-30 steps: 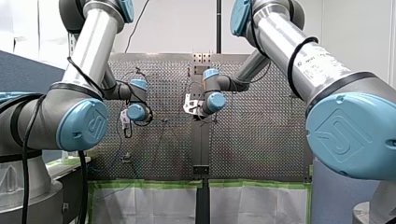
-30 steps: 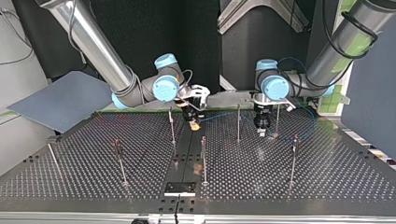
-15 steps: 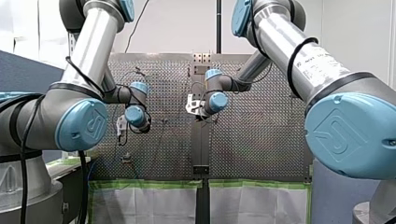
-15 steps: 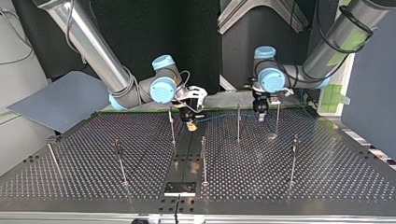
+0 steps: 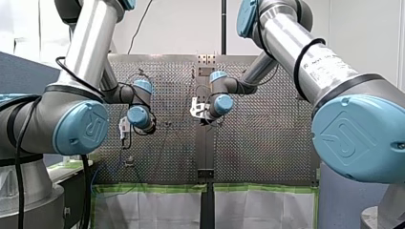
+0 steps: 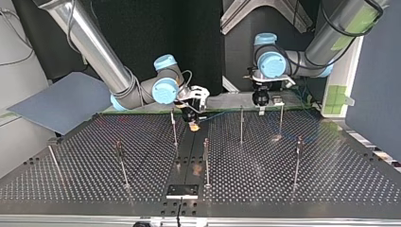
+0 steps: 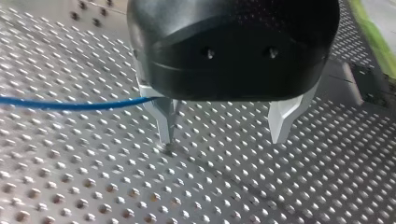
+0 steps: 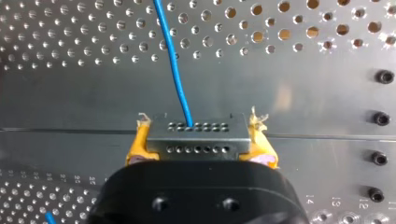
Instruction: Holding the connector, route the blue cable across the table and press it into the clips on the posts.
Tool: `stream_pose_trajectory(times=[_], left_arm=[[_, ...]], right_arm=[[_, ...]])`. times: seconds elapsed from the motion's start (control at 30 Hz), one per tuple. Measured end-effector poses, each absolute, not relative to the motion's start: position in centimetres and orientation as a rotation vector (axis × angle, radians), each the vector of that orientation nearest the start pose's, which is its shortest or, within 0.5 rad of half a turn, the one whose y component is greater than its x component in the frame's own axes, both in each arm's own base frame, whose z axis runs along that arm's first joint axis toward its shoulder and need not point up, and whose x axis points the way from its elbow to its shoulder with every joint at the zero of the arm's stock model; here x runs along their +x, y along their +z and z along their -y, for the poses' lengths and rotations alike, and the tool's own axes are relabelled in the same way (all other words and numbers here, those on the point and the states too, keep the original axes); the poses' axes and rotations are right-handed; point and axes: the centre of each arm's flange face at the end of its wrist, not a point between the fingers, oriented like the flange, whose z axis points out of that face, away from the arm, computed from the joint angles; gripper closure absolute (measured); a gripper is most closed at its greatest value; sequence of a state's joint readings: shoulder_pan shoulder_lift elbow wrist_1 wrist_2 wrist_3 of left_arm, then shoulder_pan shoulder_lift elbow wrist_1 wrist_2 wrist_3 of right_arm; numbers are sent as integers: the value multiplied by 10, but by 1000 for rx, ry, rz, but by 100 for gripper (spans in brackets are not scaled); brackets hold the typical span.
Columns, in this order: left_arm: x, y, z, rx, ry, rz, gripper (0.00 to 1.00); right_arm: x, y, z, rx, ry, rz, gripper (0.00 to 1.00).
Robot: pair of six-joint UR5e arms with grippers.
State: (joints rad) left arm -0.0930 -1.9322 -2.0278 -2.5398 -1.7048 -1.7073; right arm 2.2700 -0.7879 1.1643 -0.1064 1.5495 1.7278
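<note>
- Right end effector (image 8: 199, 142), black body, was clenched on a flat grey metal connector (image 8: 196, 133) with two rows of small holes. Its yellow pads (image 8: 137, 144) pressed on the connector's two short ends.
- Thin blue cable (image 8: 175, 70) left the connector's far hole row. It ran ahead, away from the end effector, over the perforated metal worktop (image 8: 70, 56).
- Connector sat over the worktop's smooth unperforated band (image 8: 303, 93). Whether it touched the surface could not be told.
- Top view: right end effector (image 6: 193, 124) was at the far middle of the worktop, just beside one of the thin upright metal posts (image 6: 174, 127). A faint run of cable led off toward that view's right.
- Left end effector (image 7: 223, 133), black, was released. Its two pointed metal fingers (image 7: 163, 119) stood well apart with nothing between them, tips over the worktop's holes.
- Left wrist view: the cable came in level from the side and met the outer face of one finger. Past that it was hidden.
- Top view: left end effector (image 6: 261, 108) hovered at the worktop's far edge, between two of the posts. More posts stood nearer the camera.
- Whether the cable sat in any clip could not be told.
</note>
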Motion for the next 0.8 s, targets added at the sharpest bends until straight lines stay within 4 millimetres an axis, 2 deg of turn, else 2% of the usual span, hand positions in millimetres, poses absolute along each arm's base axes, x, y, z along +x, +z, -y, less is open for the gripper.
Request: stream_pose_trajectory(times=[0.17,0.43,0.8], left_arm=[[459,165,171,-134,-72,-1762,0],[437,172,181,-91,-94,-1750,0],[421,175,219,-56,-174,-1699,0]], right_arm=[[575,197,475,-2525,-2066,-1404,100],[575,196,474,-2531,-2056,-1404,100],[575,196,475,-2529,-2055,-1407,100]])
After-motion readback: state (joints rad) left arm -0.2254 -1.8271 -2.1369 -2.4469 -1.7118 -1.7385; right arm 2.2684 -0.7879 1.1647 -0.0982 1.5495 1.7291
